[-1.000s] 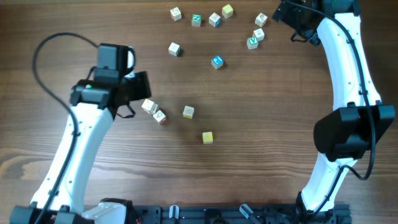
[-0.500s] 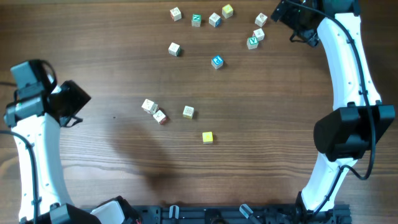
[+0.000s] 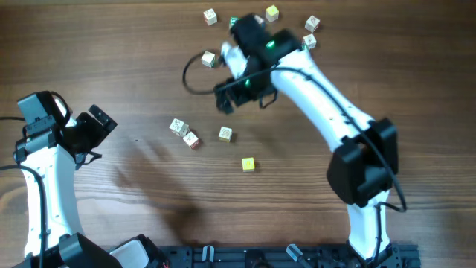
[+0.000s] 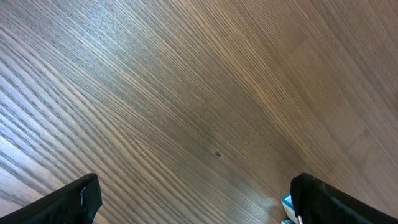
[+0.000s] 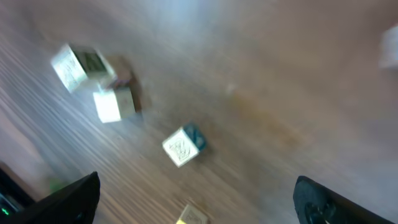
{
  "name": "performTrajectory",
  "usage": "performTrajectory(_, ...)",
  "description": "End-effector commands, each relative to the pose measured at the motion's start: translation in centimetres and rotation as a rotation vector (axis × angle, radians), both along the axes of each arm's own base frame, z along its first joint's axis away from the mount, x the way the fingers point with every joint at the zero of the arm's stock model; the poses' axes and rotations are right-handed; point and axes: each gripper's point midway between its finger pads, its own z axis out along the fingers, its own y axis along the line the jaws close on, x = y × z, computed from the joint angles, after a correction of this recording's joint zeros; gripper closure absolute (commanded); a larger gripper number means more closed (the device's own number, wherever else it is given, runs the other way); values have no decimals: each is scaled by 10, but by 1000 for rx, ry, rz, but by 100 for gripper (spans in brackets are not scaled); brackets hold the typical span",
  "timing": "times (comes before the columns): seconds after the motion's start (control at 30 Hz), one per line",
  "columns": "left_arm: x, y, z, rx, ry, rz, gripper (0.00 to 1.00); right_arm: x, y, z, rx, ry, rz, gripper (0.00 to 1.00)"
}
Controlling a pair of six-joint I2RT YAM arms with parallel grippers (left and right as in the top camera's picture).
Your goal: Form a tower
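Two wide-jawed grippers: left gripper aside, right gripper above loose cubes.

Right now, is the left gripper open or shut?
Open: the left gripper has its fingers far apart in its wrist view, nothing held between them.

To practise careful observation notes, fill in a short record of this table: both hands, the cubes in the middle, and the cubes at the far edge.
left hand: open, empty, over bare wood at the left side
right hand: open, empty, above the middle of the table
pair of cubes: close together, left of the middle
white cube: alone
yellow cube: alone, nearest the robot
stacking: cannot tell from above
far cubes: loose, some hidden by the right arm
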Motion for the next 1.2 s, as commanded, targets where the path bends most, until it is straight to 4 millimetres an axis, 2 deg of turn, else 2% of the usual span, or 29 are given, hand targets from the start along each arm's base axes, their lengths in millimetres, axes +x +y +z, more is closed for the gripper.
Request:
performTrajectory(0.0,1,-4,2,0,-12,-28,0,-21,14,-30,-16,16,122,1)
performTrajectory(0.03,1,-4,2,0,-12,-28,0,-33,29,-48,3,-1,188,0)
performTrajectory(0.13,1,-4,2,0,-12,-28,0,-42,45,-65,26,-34,228,0)
performTrajectory(0.57,1,-4,2,0,-13,-28,0,-59,103,-58,118,-164,362,0)
performTrajectory(0.7,1,-4,2,0,-13,-28,0,-61,111,-64,140,-190,371,0)
performTrajectory(0.97,1,-3,2,1,-14,-28,0,-67,108,-88,151,-161,298,3)
performTrajectory(1.1,2,-3,2,2,-16,-27,0,-76,118,-87,201,-144,310,4)
performTrajectory(1.17,2,-3,3,3,-18,-27,0,-77,123,-86,211,-158,317,10)
